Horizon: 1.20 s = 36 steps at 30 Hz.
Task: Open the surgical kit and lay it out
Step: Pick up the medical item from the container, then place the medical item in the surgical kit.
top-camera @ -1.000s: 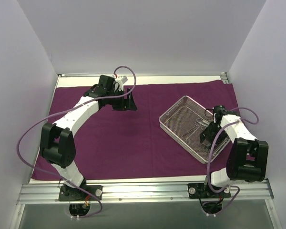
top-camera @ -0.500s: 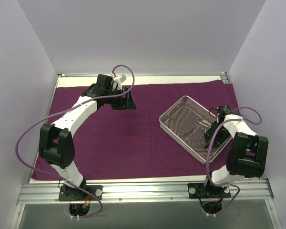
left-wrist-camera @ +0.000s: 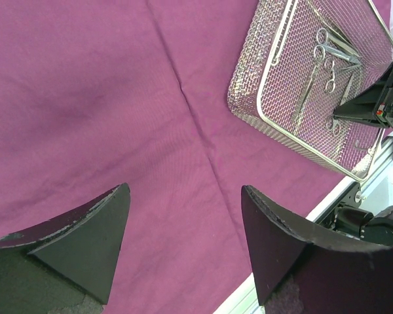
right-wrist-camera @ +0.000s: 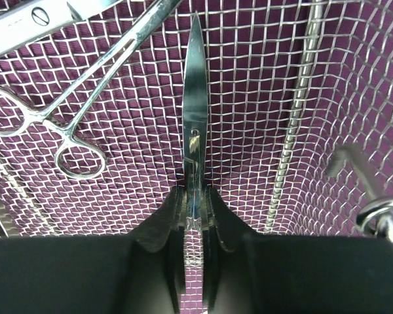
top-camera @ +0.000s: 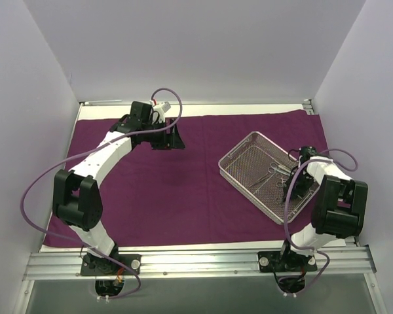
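In the overhead view you have the purple cloth [top-camera: 183,196] spread flat over the table [top-camera: 203,110]. The wire tray [top-camera: 243,165] sits on the cloth's right half, turned at an angle. A small cluster of steel instruments [top-camera: 276,171] lies in the tray toward its right side. Your left gripper [top-camera: 173,138] hangs above the far-left part of the cloth, well apart from the tray. Your right gripper [top-camera: 295,188] is down inside the tray at its near right end, just beside the instruments. From the left wrist, the two fingers [left-wrist-camera: 278,242] stand wide apart with only bare cloth between them, holding nothing. The tray shows at upper right with the right arm's black tip over it. From the right wrist, the pads [right-wrist-camera: 158,226] are pressed together on a pointed blade [right-wrist-camera: 194,111], which runs straight away from the jaws over the mesh floor. It appears to be closed scissors seen edge-on, but the handles are hidden, so you cannot confirm that. A ring-handled clamp [right-wrist-camera: 65,124] lies on the mesh to its left, and another ring handle [right-wrist-camera: 380,212] shows at the right edge.
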{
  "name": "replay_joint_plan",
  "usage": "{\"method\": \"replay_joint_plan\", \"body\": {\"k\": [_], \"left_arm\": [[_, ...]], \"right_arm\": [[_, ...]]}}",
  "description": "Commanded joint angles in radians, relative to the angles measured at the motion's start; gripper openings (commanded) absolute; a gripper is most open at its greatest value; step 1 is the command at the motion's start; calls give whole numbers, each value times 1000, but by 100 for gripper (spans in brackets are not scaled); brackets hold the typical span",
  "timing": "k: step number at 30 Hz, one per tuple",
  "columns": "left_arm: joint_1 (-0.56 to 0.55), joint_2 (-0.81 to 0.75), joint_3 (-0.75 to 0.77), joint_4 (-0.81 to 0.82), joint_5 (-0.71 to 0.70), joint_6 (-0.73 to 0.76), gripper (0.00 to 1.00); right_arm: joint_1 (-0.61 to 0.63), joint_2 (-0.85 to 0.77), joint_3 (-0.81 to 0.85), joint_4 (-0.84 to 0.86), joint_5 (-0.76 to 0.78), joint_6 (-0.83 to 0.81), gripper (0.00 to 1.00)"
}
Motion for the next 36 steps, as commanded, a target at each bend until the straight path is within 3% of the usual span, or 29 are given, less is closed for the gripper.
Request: {"method": "replay_joint_plan", "body": {"k": [1, 8, 15, 21, 23, 29, 31, 36], "left_arm": [[17, -47, 33, 14, 20, -1, 77], [20, -32, 103, -38, 65, 4, 77], [21, -18, 103, -19, 223, -25, 78], [20, -52, 37, 115, 407, -120, 81], [20, -81, 2, 190, 459, -177, 81], [18, -133, -29, 314, 543, -301, 84], [18, -136, -41, 362, 551, -343, 84], [23, -145, -87, 656, 586, -502, 85]], "right_arm": [[-5, 86, -69, 68, 9, 10, 0], [0, -35, 115, -84, 12, -33, 0], [26, -129, 186, -109, -123, -117, 0], [135, -206, 200, 52, -372, -157, 0], [178, -247, 211, 189, -524, -142, 0], [322, -287, 263, 491, -743, -61, 0], [380, -270, 292, 514, -786, -58, 0], [497, -218, 336, 568, -889, -58, 0]]}}
